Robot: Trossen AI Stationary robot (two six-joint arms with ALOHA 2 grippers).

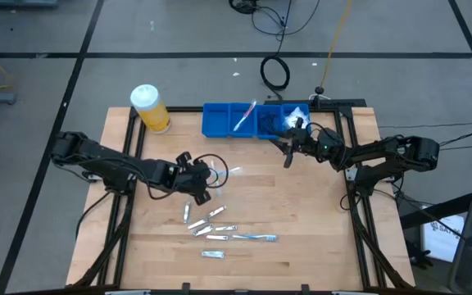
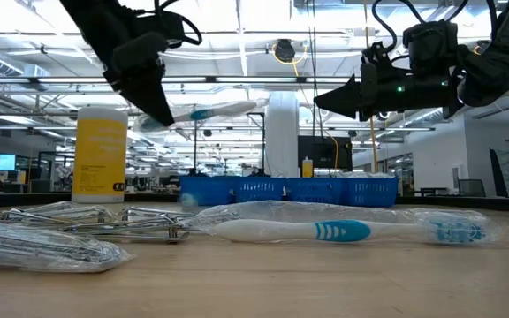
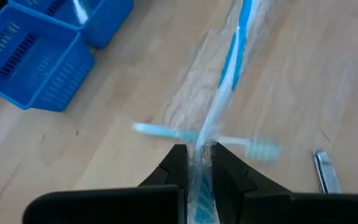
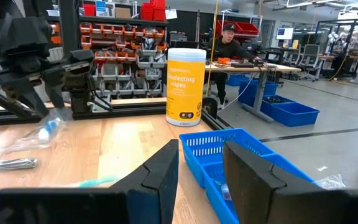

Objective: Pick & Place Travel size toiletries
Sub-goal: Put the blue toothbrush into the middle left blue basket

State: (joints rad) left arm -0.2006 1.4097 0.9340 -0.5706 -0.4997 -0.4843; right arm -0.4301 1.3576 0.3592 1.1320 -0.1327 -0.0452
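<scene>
The left claw hangs above the middle of the desk, its fingers pinched shut on a wrapped toothbrush in clear plastic, lifted clear of the wood and reaching forward from the fingertips. Below it lies another wrapped toothbrush, with small silver nail clippers just beside that one. The right claw hovers at the near edge of the blue tray, fingers partly apart with nothing between them. Another toothbrush leans inside the tray. A yellow jar stands beyond the left claw.
</scene>
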